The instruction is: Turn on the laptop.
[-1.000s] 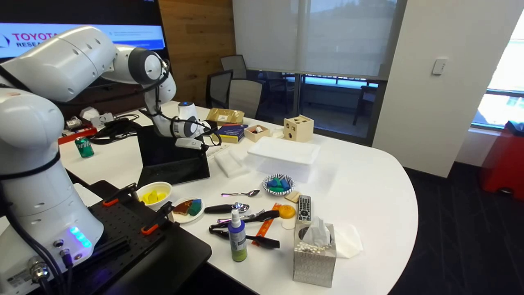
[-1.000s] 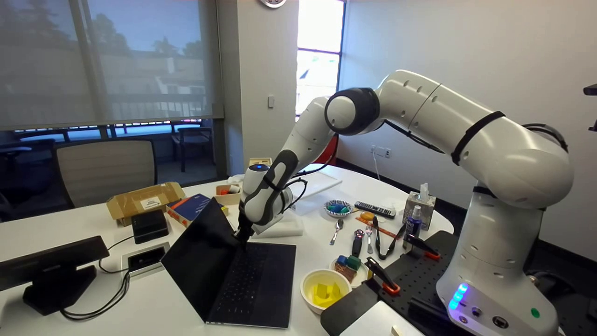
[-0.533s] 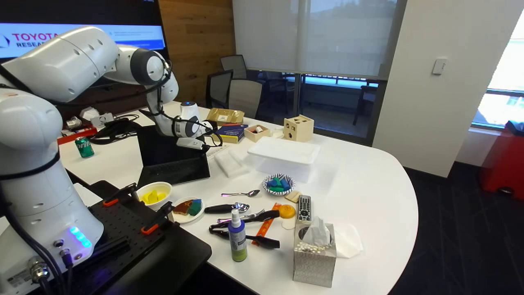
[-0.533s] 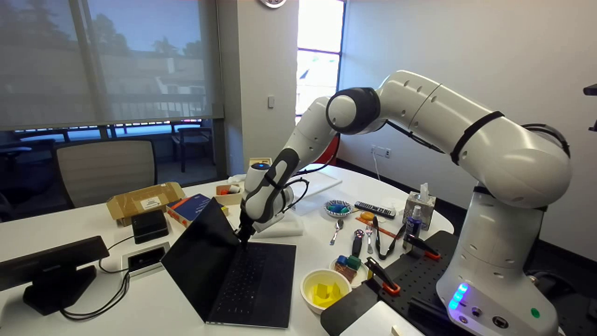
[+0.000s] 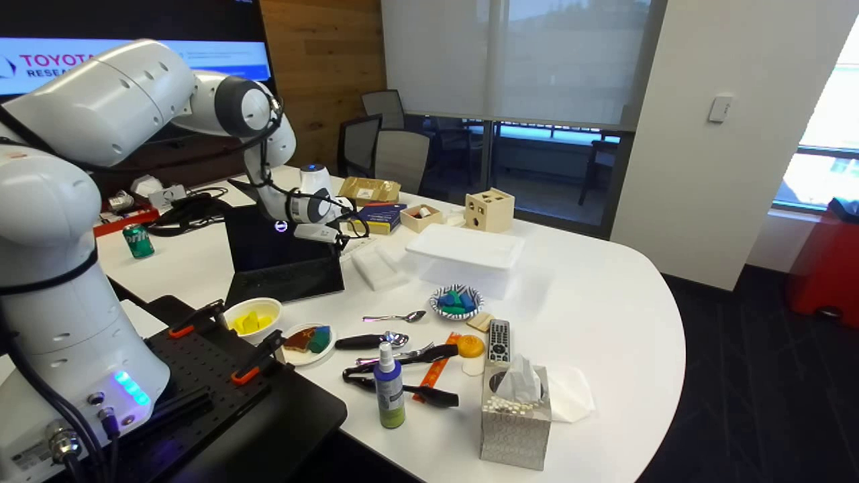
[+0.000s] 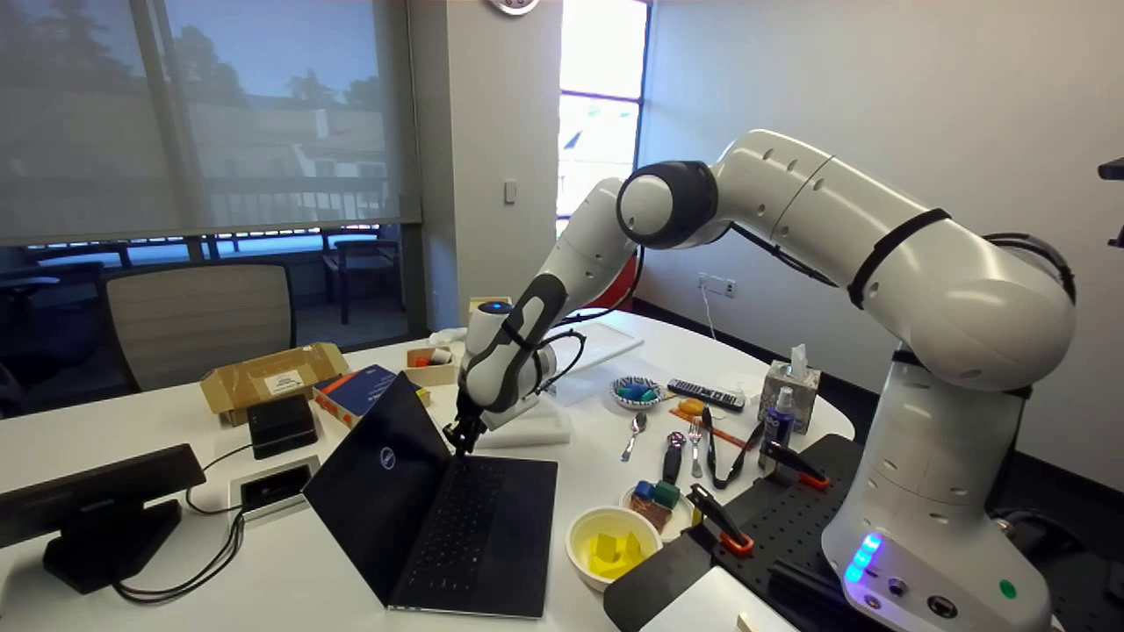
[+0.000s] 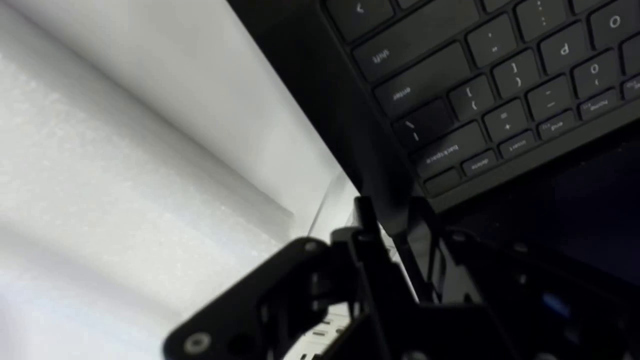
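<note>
Lifted a little since the earlier frame, the gripper (image 7: 391,205) hangs at the hinge corner of the laptop (image 6: 457,527), by the blank key (image 7: 443,182) beside the delete key (image 7: 479,164); its fingers (image 7: 366,215) stand apart with a narrow gap between them; whether either touches the laptop I cannot tell; a pale round logo (image 6: 387,457) now shows on the screen (image 6: 373,500), plain dark before; nearest in an exterior view, a tissue box (image 5: 515,433) and a spray bottle (image 5: 390,399) stand by the near edge of the white table (image 5: 617,322); behind them lie black tongs (image 5: 436,397) and a remote (image 5: 499,341); next come a white bowl (image 5: 251,304) of yellow pieces (image 5: 251,323), by the edge where the black platform (image 5: 298,402) stands, and a patterned bowl (image 5: 435,304) of blue and green pieces (image 5: 456,302), farther in; past the white bowl the laptop stands with its screen raised, set in from that same edge; a lidded plastic bin (image 5: 466,245) sits nearer the table's rounded end; along the far edge are a wooden shape box (image 5: 498,216), a blue book (image 5: 380,215) and a brown cardboard box (image 5: 369,191); chairs (image 5: 402,157) stand beyond that edge.
</note>
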You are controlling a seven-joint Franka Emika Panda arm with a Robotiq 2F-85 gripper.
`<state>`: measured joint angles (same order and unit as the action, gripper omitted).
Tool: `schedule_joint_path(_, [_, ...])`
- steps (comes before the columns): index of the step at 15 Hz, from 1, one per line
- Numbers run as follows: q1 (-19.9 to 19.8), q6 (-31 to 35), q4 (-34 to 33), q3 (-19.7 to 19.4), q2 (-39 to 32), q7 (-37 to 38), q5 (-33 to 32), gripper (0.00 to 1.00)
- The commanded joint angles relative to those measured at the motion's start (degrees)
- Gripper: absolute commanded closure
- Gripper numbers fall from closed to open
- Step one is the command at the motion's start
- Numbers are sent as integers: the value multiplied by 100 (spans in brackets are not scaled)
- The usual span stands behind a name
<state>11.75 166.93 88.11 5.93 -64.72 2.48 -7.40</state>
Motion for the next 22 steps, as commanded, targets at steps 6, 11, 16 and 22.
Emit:
schedule_joint_path(6, [197, -759, 1224, -260, 1328, -29, 46, 7])
schedule_joint_path(11, [89, -1547, 1766, -181, 2009, -352, -139, 0])
schedule_joint_path(16, [75, -1502, 2372, -168, 2618, -558, -327, 0])
schedule_joint_path(22, [11, -1500, 2708, -138, 2965, -579, -336, 0])
